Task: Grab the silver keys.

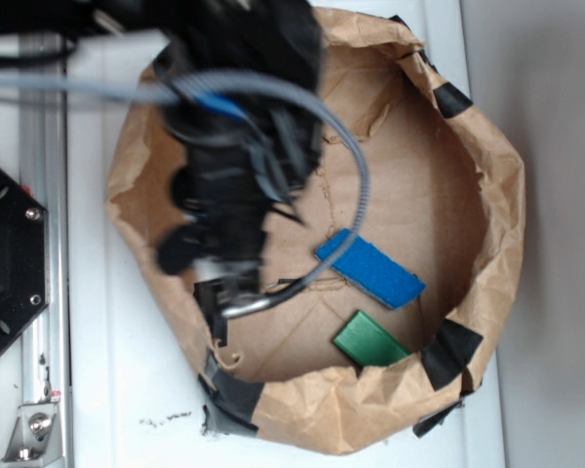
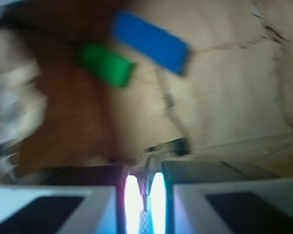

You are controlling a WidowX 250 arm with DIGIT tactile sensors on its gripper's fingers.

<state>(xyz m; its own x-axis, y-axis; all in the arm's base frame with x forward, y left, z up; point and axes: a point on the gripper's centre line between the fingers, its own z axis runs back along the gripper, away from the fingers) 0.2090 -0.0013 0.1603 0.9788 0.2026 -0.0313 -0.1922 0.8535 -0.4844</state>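
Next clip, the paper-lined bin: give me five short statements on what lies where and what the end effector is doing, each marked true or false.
1. The blue pad lies inside the brown paper bin. True.
2. The green pad rests on top of the blue pad. False: they lie apart.
3. The end effector is wide open. False: its fingers are nearly together, with something thin and metallic between them.
4. A grey cable loops over the bin. True.
5. The silver keys lie beside the green pad. False: metal shows at the end effector.

Claw (image 2: 144, 195) nearly shut on thin metal; blue pad (image 2: 150, 42), green pad (image 2: 106, 64) beyond.
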